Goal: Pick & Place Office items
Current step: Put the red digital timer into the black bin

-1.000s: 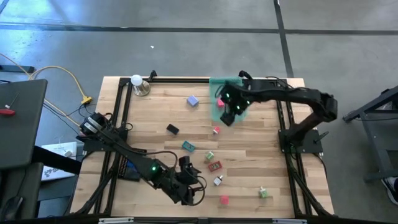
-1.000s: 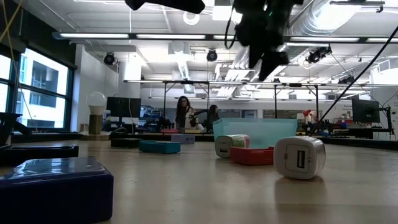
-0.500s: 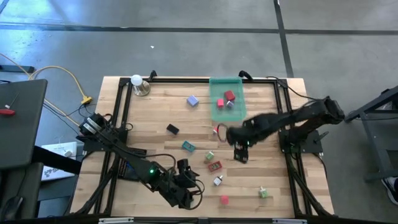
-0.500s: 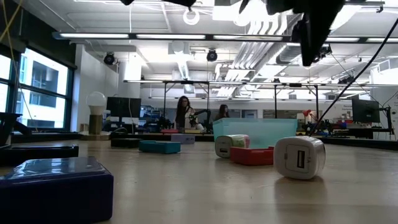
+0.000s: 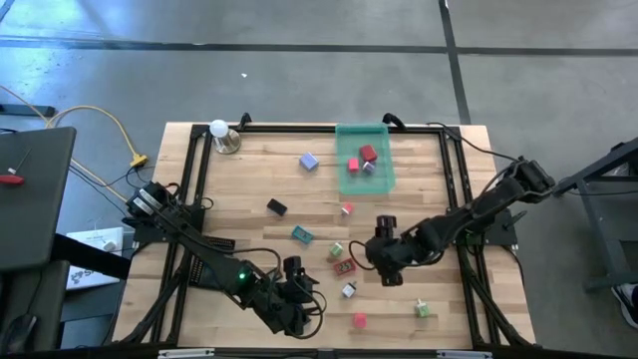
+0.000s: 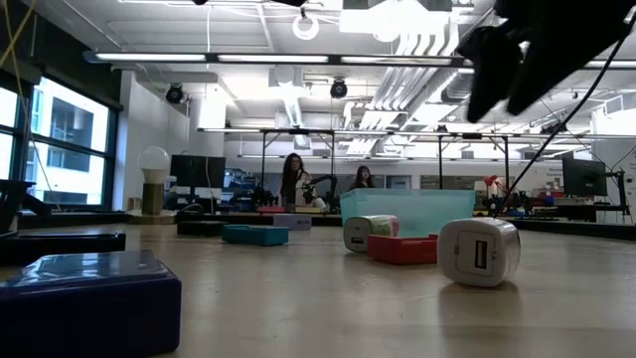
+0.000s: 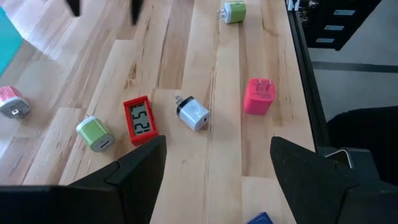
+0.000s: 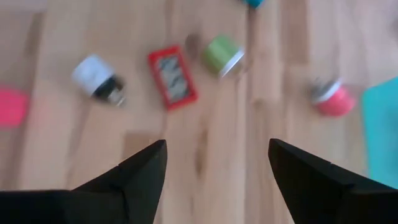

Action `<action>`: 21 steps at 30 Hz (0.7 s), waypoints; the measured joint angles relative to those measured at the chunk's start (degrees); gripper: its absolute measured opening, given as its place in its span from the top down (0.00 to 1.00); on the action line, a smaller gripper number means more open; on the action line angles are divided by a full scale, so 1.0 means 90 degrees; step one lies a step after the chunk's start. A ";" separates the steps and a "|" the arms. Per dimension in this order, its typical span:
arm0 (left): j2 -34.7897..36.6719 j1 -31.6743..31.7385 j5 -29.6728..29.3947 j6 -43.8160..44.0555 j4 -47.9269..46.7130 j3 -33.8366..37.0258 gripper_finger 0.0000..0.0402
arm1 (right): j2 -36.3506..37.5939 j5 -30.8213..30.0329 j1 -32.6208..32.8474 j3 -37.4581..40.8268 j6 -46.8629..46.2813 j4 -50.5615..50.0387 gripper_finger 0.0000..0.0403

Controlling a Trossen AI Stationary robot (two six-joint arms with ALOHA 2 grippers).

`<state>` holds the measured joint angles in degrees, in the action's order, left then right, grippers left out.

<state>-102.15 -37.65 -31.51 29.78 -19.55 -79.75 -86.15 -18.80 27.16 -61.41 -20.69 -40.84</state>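
Observation:
Small office items lie scattered on the wooden table (image 5: 249, 179): a purple block (image 5: 309, 162), a black one (image 5: 276, 207), a teal one (image 5: 302, 234), a green one (image 5: 336, 250), a red flat piece (image 5: 345, 266), a white plug block (image 5: 349, 290) and a pink one (image 5: 359, 320). My right gripper (image 5: 379, 261) hangs open above the table just right of the red piece (image 8: 172, 76). My left gripper (image 5: 299, 273) stands open near the front edge, left of the white block (image 7: 193, 115). Neither holds anything.
A translucent green tray (image 5: 365, 170) at the far middle holds a red block (image 5: 368, 154) and a pink one (image 5: 353, 166). A white ball on a metal base (image 5: 218, 130) stands at the far left corner. A second green block (image 5: 423, 310) lies near the front right. Black frame rails run along the table's sides.
My right gripper has swung from above the green tray toward the table's near edge and sunk lower, rolling as it went. It now hangs over the cluster around the red flat piece, still open with nothing in it. No item has moved.

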 joint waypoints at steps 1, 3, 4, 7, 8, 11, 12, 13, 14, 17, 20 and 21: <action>0.0000 0.0002 -0.0002 -0.0002 0.0000 0.0000 0.30 | 0.0000 -0.0129 -0.0002 0.0069 0.0000 0.0159 0.33; 0.0000 0.0002 -0.0002 -0.0001 0.0000 0.0000 0.30 | 0.0000 -0.0247 -0.0026 0.0204 0.0044 0.0471 0.33; 0.0000 0.0002 -0.0004 0.0000 -0.0004 0.0000 0.30 | 0.0000 -0.0244 -0.0054 0.0264 0.0174 0.0606 0.33; 0.0000 0.0002 -0.0005 0.0000 -0.0028 0.0000 0.30 | 0.0000 -0.0171 -0.0084 0.0481 0.0830 0.1036 0.33; 0.0000 0.0002 -0.0005 0.0003 -0.0029 0.0000 0.30 | 0.0000 -0.0101 -0.0108 0.0557 0.1092 0.1160 0.33; 0.0000 0.0000 -0.0005 0.0055 -0.0029 0.0000 0.30 | -0.0002 0.0145 -0.0144 0.0747 0.1781 0.1626 0.33; 0.0000 -0.0016 -0.0005 0.0071 -0.0028 0.0000 0.30 | -0.0002 0.0159 -0.0149 0.0813 0.1899 0.1806 0.33; 0.0000 -0.0034 -0.0007 0.0067 -0.0029 0.0000 0.30 | -0.0002 0.0189 -0.0153 0.0873 0.1973 0.1960 0.33; 0.0000 -0.0045 -0.0008 0.0041 -0.0027 0.0000 0.30 | -0.0002 0.0265 -0.0161 0.0944 0.1988 0.2127 0.33; 0.0000 -0.0049 -0.0013 0.0002 -0.0024 0.0000 0.30 | -0.0005 0.0450 -0.0208 0.1102 0.1997 0.2462 0.33; 0.0000 0.0028 -0.0017 0.0000 -0.0022 0.0000 0.30 | -0.0087 0.0477 -0.0279 0.1185 0.1996 0.2604 0.33; 0.0000 0.0054 -0.0022 -0.0008 -0.0022 0.0000 0.30 | -0.0155 0.0472 -0.0299 0.1201 0.1999 0.2598 0.33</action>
<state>-102.15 -37.16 -31.70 29.71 -19.75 -79.75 -87.55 -14.54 24.46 -50.60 -2.70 -17.46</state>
